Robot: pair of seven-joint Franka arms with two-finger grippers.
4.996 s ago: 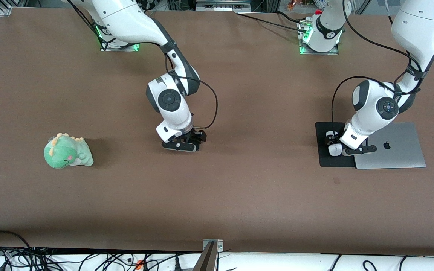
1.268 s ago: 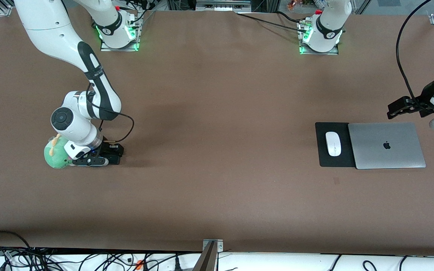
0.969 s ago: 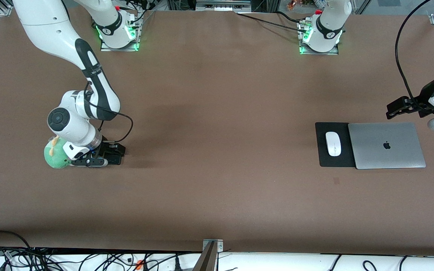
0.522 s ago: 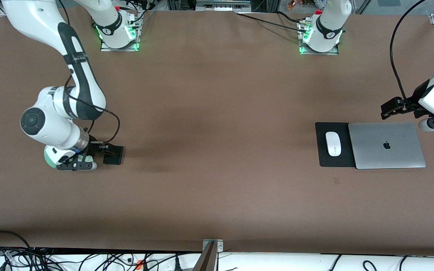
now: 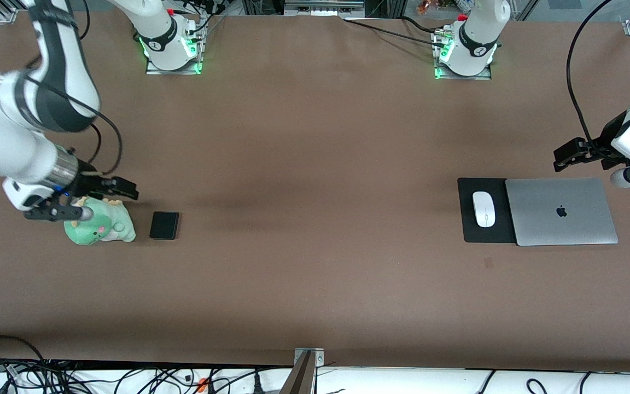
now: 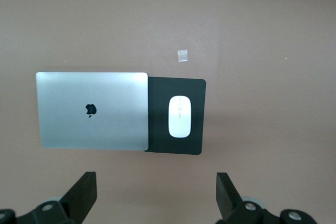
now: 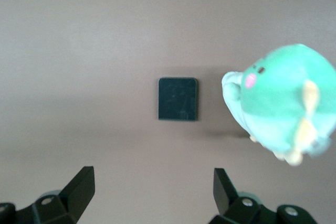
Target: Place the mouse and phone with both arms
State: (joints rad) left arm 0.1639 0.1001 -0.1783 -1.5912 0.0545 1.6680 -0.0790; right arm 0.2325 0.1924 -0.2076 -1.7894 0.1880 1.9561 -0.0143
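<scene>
Currently logging right gripper (image 5: 82,203) first: spread wide, empty, hanging over plush (image 5: 101,227). Checked in right wrist view (image 7: 152,198): fingers (image 7: 79,187) well apart, nothing between.

Found phone (image 5: 164,225) lying flat on table (image 5: 315,164), at 3 o'clock of plush in front view, just beside it, not touching. Judged a deliberate spot: flat on its back for a stable rest, set off from plush to avoid nudging either.

Logging left gripper (image 5: 599,167) next: likewise spread and empty, over table near 1 o'clock corner of laptop (image 5: 561,210). Same reading from left wrist view (image 6: 155,192).

Found mouse (image 5: 483,209) on mat (image 5: 468,189), long axis running 12 to 6, roughly centred. Mat at 9 o'clock edge of laptop, touching it or tucked slightly under; cannot tell which. Judged a usual desk layout: mouse on mat, beside laptop, within easy reach.

Judged both placements done, with only arm retreat left. Flagging little risk: right gripper high over plush, so no need for lifting straight up before any sideways sweep, to avoid knocking plush into phone.
</scene>
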